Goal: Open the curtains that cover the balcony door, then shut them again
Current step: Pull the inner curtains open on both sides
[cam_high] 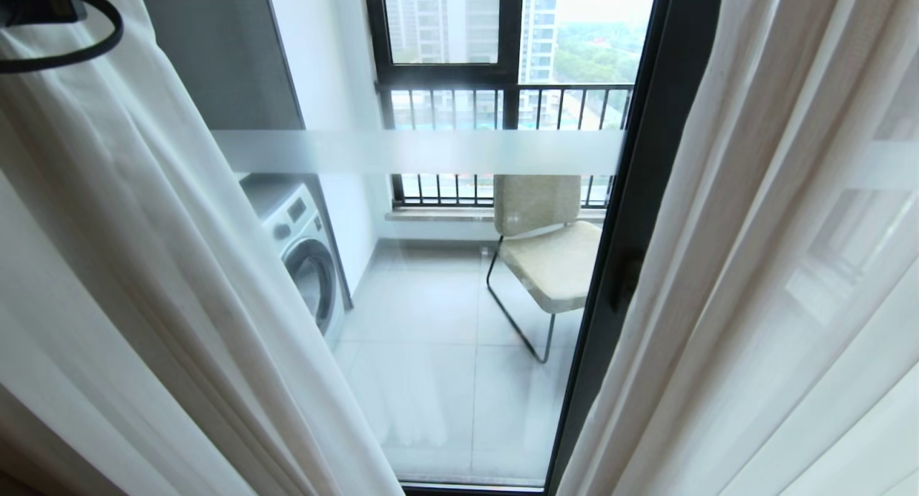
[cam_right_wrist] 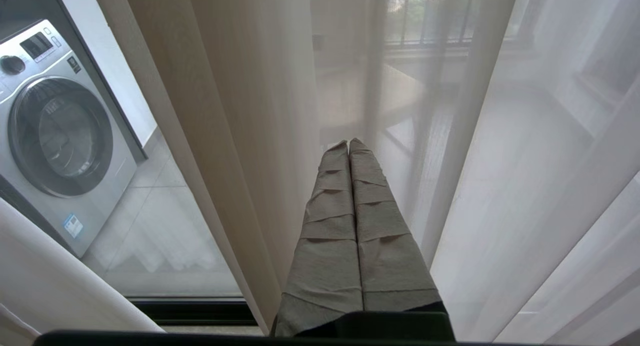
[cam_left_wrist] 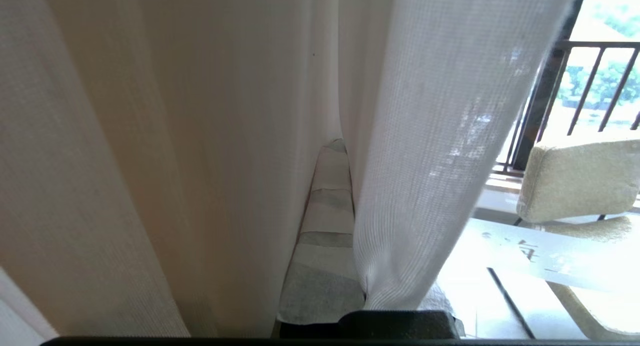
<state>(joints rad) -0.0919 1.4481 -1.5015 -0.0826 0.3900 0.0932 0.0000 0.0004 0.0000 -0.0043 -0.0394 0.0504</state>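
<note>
Left tool (cam_left_wrist: 335, 150): jaws closed, wrapped fingers pinched on a fold of the curtains (cam_left_wrist: 425, 135), the sheer white layer lying against one side and the opaque beige layer against the other; the grip appears to take the sheer edge, though the contact itself is hidden among pleats. Right tool (cam_right_wrist: 348, 144): jaws closed on nothing, fingertips pressed together, pointing into the sheer folds of the right-hand panel, seemingly idle. Curtains, head view (cam_high: 143, 281): parted into two bundles, one left, one right, leaving a wide gap in the middle. Balcony door (cam_high: 646, 166): black frame, glass and frosted band exposed between the bundles, handle visible on the frame. Beyond the glass: washing machine (cam_high: 305, 255), chair (cam_high: 549, 248), railing (cam_high: 502, 97). Progress, judged: the opening half looks largely or wholly done; the closing half remains, the gap being wide, with the left panel gripped ready to be drawn either way.
</note>
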